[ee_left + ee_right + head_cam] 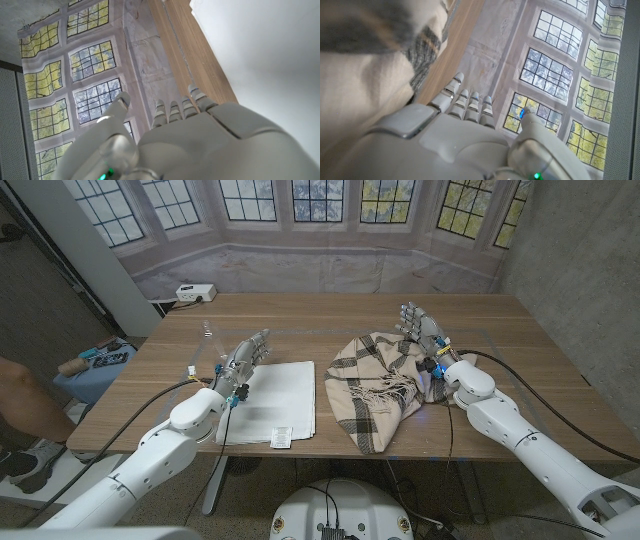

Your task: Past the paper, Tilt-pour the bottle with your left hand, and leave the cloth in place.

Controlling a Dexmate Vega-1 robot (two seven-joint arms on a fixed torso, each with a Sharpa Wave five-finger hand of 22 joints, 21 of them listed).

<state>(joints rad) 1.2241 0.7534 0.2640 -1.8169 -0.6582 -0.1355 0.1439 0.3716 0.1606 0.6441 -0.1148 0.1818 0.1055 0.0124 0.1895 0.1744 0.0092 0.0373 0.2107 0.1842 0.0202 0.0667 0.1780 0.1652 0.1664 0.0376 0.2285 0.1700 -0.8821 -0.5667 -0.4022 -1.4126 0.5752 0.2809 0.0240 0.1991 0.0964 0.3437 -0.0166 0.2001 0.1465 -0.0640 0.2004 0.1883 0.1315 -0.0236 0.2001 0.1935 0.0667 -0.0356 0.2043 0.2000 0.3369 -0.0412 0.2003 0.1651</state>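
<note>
Wooden surface [520,370] stands before a window backdrop [300,205]. Bottle [208,333] stands beyond paper [270,400], cloth [375,385] beside it. Left hand [243,360] and right hand [422,328]: fingers apart, holding nothing.

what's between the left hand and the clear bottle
Only bare table: in the head view the left hand sits just short of the clear bottle.

Wooden table [330,315] before a leaded-window backdrop [300,205], grey concrete wall [575,250] at right.
</note>
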